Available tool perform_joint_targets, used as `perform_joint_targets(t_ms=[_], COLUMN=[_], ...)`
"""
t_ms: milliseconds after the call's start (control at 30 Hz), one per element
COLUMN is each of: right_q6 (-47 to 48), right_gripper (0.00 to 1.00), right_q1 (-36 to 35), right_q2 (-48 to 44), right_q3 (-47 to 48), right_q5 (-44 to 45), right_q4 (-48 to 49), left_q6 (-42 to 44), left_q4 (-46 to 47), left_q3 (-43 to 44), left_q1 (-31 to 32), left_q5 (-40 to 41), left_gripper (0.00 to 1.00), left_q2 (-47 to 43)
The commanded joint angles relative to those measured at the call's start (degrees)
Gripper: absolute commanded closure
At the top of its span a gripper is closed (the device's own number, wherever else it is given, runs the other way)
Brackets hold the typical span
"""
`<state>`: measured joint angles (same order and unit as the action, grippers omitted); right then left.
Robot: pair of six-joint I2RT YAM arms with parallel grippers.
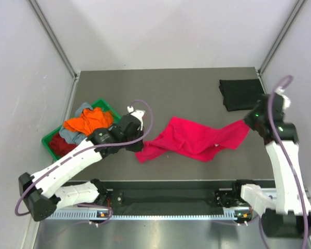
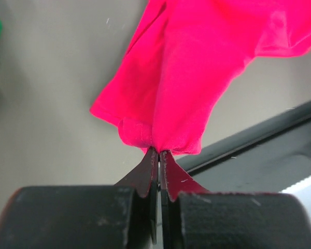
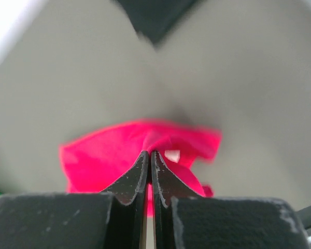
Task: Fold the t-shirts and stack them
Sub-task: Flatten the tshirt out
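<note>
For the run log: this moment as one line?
left fingers: shut on pink t-shirt | right fingers: shut on it | black t-shirt: far right | green tray: other shirts

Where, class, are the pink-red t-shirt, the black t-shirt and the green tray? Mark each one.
pink-red t-shirt [image 1: 192, 137], top view, middle of the spread cloth.
black t-shirt [image 1: 240, 94], top view, centre of the cloth.
green tray [image 1: 106, 106], top view, its far rim.

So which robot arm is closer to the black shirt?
Right. The right fingers pinch one end of the pink shirt, just beside the black shirt. The left fingers pinch its other end, by the green tray, much farther away.
</note>
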<state>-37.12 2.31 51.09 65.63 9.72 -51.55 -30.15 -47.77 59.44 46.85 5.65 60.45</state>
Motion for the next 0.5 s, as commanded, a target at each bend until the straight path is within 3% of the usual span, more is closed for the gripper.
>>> perform_joint_targets(t_ms=[0,267,367,400,467], right_q6=[2.93,3.02,3.02,3.63,4.95], right_gripper=[1.0,0.94,0.8,0.7,0.65], right_q1=[-4.82,-17.41,-19.35,-19.53,-19.53], right_q2=[10.65,32.9,36.61,38.28,38.99], right_q3=[-4.44,-2.18,-0.15,1.42,2.92], right_q5=[-5.32,-6.9,-7.96,-7.96,-7.35], right_q4=[7.77,17.53,18.24,17.89,16.31], left_q6=[-0.61,-0.17,0.97,1.41,2.46], left_q4=[4.61,4.97,6.97,7.77,8.83], left_q3=[-2.3,-4.42,-5.65,-6.43,-7.32], left_q1=[-0.79,-3.86,-7.46,-8.78,-13.26], left_q5=[1.73,8.85,6.4,4.65,-0.71], left_gripper=[1.0,1.0,1.0,1.0,1.0], left_q2=[2.57,6.79,7.06,6.88,6.44])
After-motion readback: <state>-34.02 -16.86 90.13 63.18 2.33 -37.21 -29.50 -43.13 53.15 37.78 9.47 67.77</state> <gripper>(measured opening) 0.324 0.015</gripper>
